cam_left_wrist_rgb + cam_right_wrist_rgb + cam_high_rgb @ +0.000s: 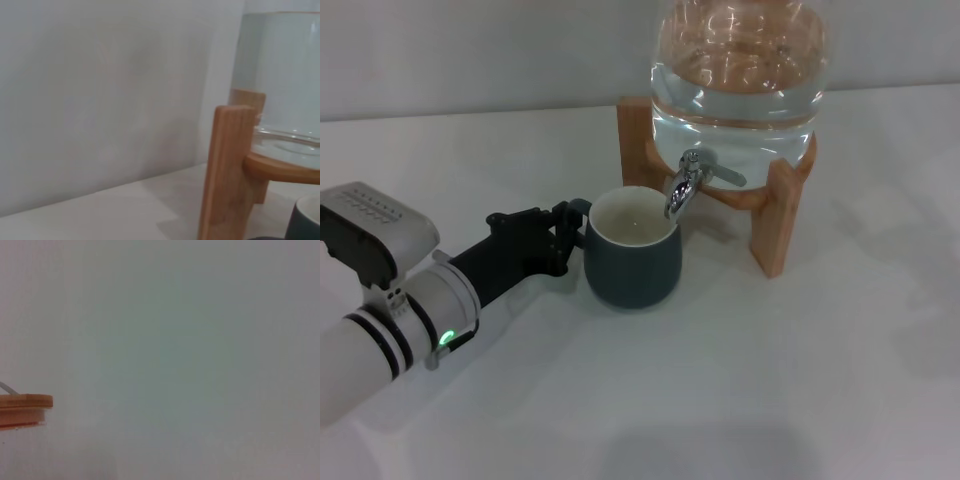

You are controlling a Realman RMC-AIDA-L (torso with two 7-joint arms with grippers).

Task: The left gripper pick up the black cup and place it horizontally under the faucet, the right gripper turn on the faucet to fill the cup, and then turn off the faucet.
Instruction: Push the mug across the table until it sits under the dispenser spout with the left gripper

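The black cup [632, 262] looks heavy, glazed, slippery and breakable; the left gripper [563, 236] is clamped on its small handle, mid-desk under the faucet [684, 186]

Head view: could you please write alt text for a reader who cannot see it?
The left gripper has its fingers around the handle of the black cup, which stands upright on the white table under the faucet of a glass water jar in a wooden stand.

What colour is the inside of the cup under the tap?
Cream-white inside the black cup, dark blue-black outside; the head view shows it best.
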